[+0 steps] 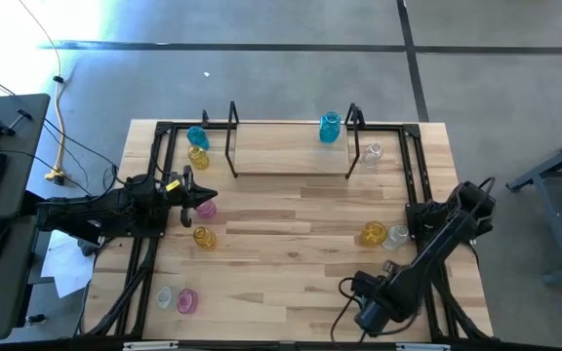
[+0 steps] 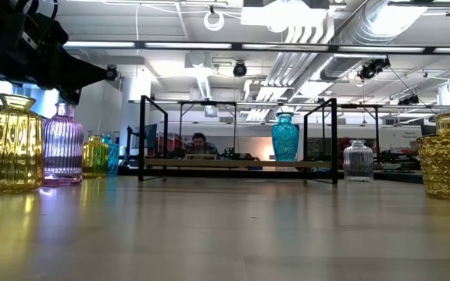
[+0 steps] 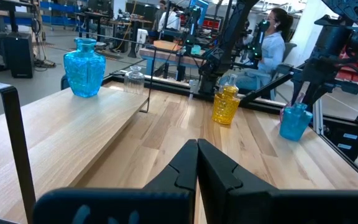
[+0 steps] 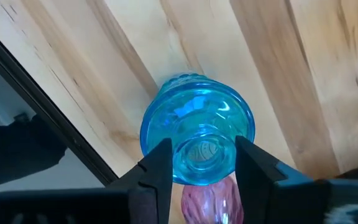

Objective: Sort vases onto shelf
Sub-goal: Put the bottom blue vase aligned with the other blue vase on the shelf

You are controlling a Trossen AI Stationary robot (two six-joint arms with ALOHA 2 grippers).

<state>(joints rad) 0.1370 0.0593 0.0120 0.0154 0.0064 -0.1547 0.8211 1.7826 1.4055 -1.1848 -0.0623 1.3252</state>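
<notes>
My right gripper (image 4: 204,152) stands near the table's near right edge (image 1: 367,310), shut on a cyan-blue vase (image 4: 197,134), also seen in the left wrist view (image 3: 294,121). A pink vase (image 4: 207,199) shows just beside it. The shelf (image 1: 291,151) at the far side carries one blue vase (image 1: 330,128); a clear vase (image 1: 372,153) stands by its right end. Other vases stand on their bases around the table: blue (image 1: 197,136), yellow (image 1: 203,236), pink (image 1: 186,300), yellow (image 1: 374,234). My left gripper (image 1: 191,190) waits shut at the left, close to a pink vase (image 1: 205,207). My right gripper pinches the blue vase's neck (image 4: 185,158), just under the mouth, between its two fingers. The fingers come from above, pointing down, one on each side of the neck. The vase stays upright below them; whether its base is clear of the table I cannot tell.
Black metal rods (image 1: 413,185) frame the table's sides and the shelf's posts (image 1: 232,136). The middle of the wooden table (image 1: 291,244) lies bare. A clear vase (image 1: 395,236) stands by the right arm. A person (image 3: 272,43) sits beyond the table.
</notes>
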